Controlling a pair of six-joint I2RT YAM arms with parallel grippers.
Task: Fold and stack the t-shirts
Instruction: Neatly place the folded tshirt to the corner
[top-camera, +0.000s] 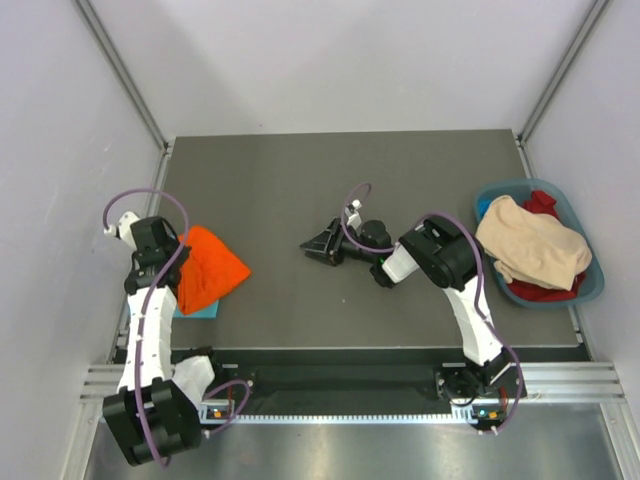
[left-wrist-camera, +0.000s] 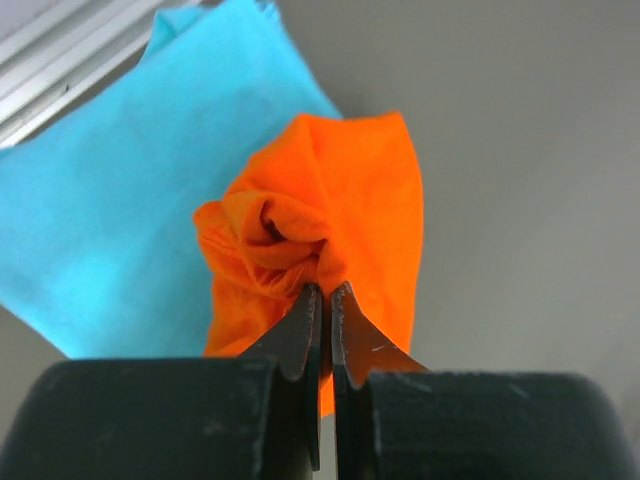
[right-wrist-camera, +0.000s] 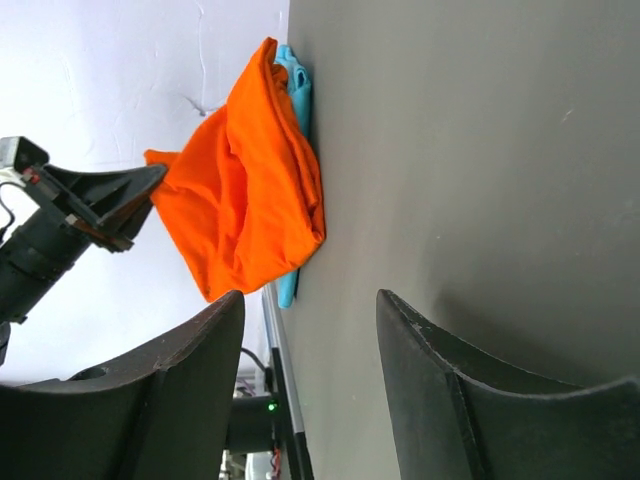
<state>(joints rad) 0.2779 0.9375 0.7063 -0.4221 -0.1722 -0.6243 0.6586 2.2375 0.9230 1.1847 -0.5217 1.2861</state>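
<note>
Close to the left front edge of the dark grey counter (top-camera: 300, 180), the left end effector (left-wrist-camera: 325, 290) is clamped tight on a bunched wad of the bright orange cloth t-shirt (left-wrist-camera: 340, 190). That shirt hangs crumpled from the pinch, and its lower part is draped over the flat, folded light turquoise cloth t-shirt (left-wrist-camera: 110, 220).

The main risk is the grip. It holds only a small knot of fabric, so a quick lift or swing could let the cloth slide out and fall in a heap. Because the orange shirt touches the turquoise one, dragging it sideways could rumple the fold beneath or nudge it toward the nearby counter edge. Letting go here would probably leave an unfolded lump on the stack.

Farther in, at mid-counter, the right end effector (right-wrist-camera: 310, 300) is turned toward the shirts with its jaws apart and nothing between them, well clear of the cloth. If it reaches in low, it might catch both layers at once.

At the right side, the blue plastic basket (top-camera: 590, 285) holds a beige cloth (top-camera: 530, 245) and a red cloth (top-camera: 545, 203), out of harm's way.
</note>
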